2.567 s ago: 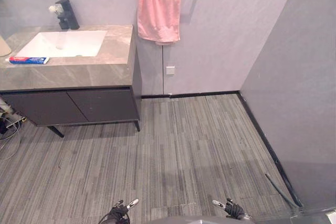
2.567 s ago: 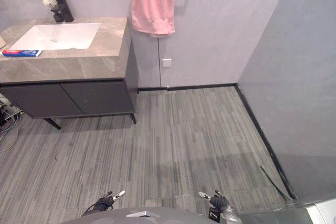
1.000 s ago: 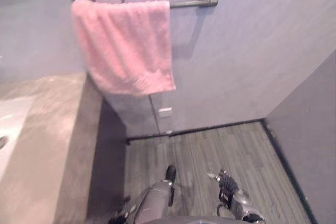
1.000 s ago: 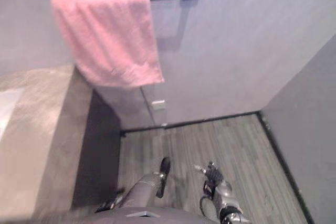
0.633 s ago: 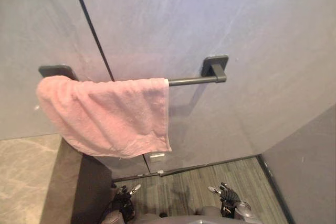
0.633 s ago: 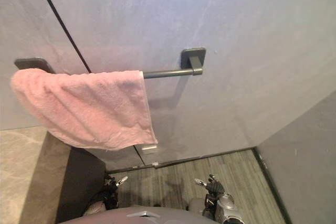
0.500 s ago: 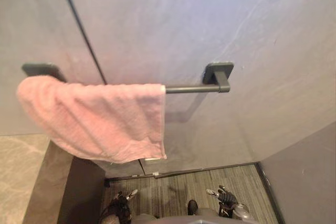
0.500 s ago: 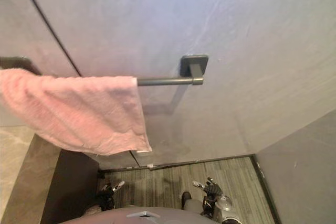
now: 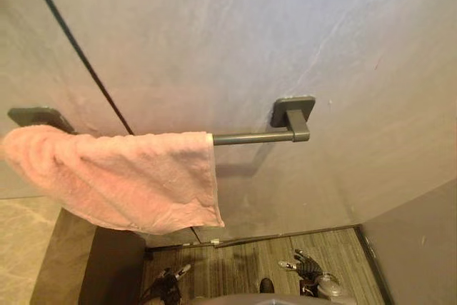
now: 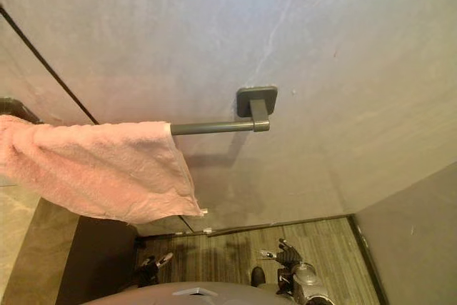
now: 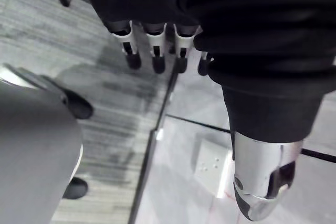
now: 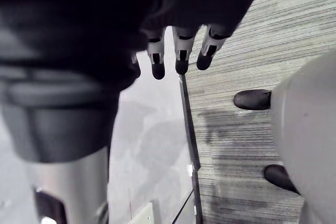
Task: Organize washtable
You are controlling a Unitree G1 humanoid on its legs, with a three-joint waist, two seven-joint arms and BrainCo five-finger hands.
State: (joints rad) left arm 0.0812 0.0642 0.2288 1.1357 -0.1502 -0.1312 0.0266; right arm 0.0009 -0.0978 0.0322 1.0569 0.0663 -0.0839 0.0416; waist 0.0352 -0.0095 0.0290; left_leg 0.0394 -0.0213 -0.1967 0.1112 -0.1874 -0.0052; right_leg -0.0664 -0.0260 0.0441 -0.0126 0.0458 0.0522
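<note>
Facing the towel (image 9: 121,176), left hand (image 9: 171,285) and right hand (image 9: 308,271) hung empty, fingers loose; gripping near the rail (image 9: 246,137) seemed wisest.

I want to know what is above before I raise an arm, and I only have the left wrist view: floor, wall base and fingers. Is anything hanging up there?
Observer: Yes, a pink towel is draped over a dark towel bar.
Operator: Does it cover the whole bar?
Observer: No. The stretch toward the robot's right, up to the mount, is bare.
Operator: And the other arm?
Observer: The right hand is down low, fingers relaxed, holding nothing.
</note>
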